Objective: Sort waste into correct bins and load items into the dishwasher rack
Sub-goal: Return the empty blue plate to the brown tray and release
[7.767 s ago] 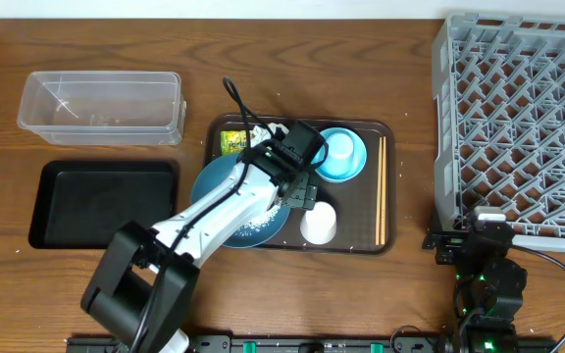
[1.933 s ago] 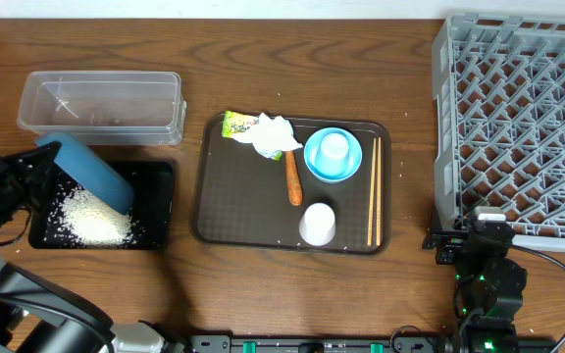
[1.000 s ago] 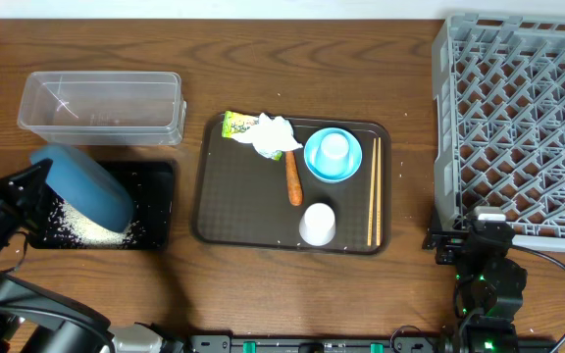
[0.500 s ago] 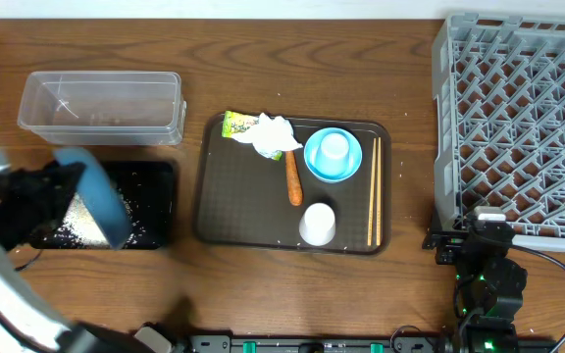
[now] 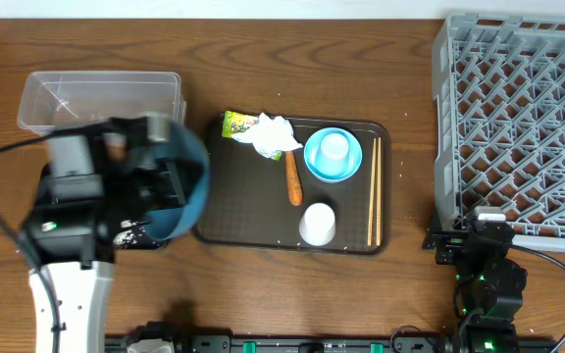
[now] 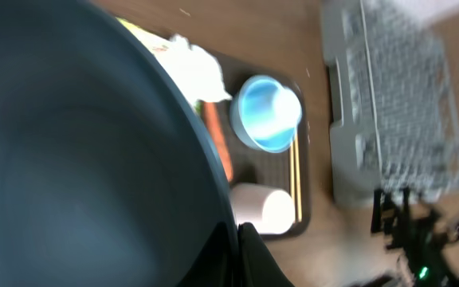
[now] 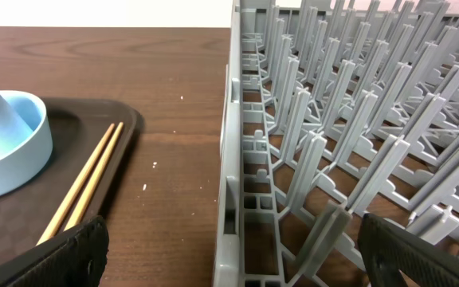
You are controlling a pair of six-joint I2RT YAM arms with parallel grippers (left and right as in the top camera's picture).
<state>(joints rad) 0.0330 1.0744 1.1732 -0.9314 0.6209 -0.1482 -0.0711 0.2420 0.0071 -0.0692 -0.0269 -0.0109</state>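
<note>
Wood table below: my left gripper (image 5: 168,183) had its fingers (image 6: 251,255) clamped on the plate (image 6: 78,159), tilted over the brown tray's (image 5: 292,240) left edge; my right gripper (image 7: 233,255) gaped empty beside the rack (image 7: 309,119).

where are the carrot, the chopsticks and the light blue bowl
carrot (image 5: 293,181), overhead view, middle of its orange body
chopsticks (image 5: 374,191), overhead view, midway along the pair
light blue bowl (image 5: 333,174), overhead view, bare blue inside near the lower rim
</note>
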